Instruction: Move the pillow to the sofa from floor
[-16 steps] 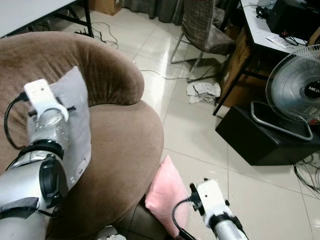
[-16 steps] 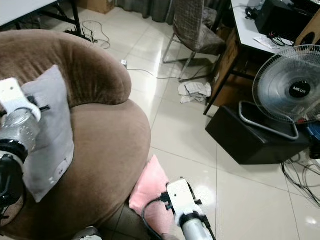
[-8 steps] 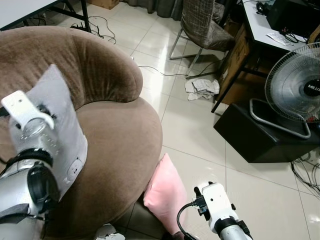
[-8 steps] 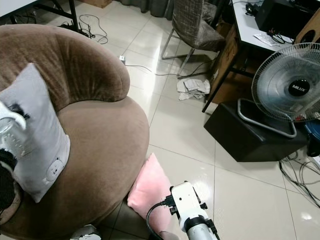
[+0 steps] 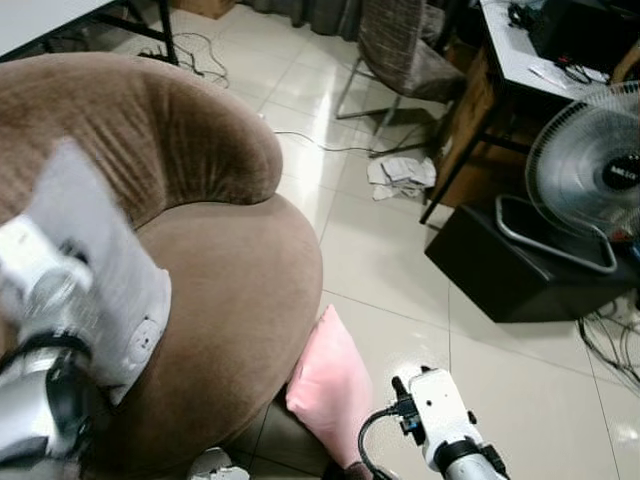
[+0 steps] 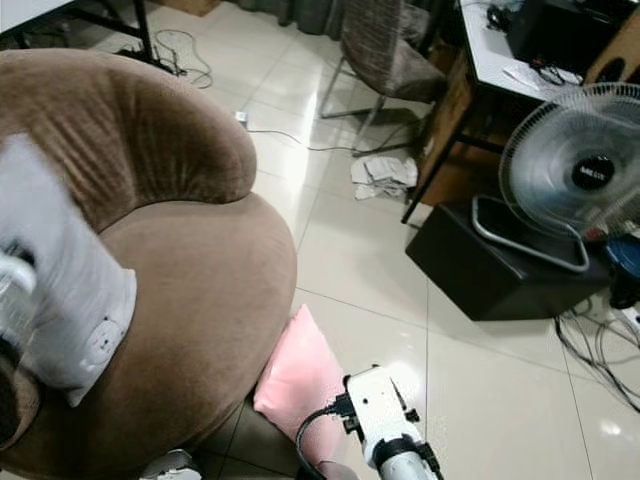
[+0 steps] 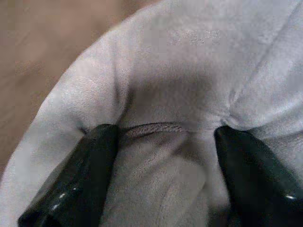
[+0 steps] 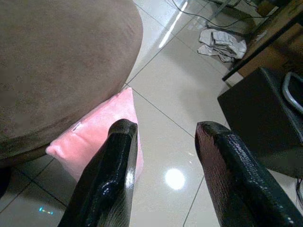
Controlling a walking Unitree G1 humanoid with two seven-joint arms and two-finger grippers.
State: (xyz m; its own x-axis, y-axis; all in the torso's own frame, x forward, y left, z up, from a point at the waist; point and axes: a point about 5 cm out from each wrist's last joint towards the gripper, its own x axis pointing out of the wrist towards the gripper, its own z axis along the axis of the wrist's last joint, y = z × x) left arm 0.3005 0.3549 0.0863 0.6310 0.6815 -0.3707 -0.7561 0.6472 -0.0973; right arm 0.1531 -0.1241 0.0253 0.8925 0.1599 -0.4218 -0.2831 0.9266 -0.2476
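Left claw [image 7: 161, 142] grips the grey pillow [image 5: 105, 270], pressed against the brown sofa [image 5: 230, 270]. Right claw [image 8: 165, 142] hangs open over the tiled floor [image 8: 180, 104], a pink pillow [image 8: 102, 127] just beside it, fan [image 5: 585, 165] and black box [image 5: 510, 270] beyond.

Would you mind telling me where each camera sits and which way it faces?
Eye views: head, looking down at brown sofa, pink pillow on floor, both arms.
Left wrist: along left gripper, fingers pinching grey pillow.
Right wrist: along open right gripper, toward floor.
Shared: pink pillow in right wrist and eye views.
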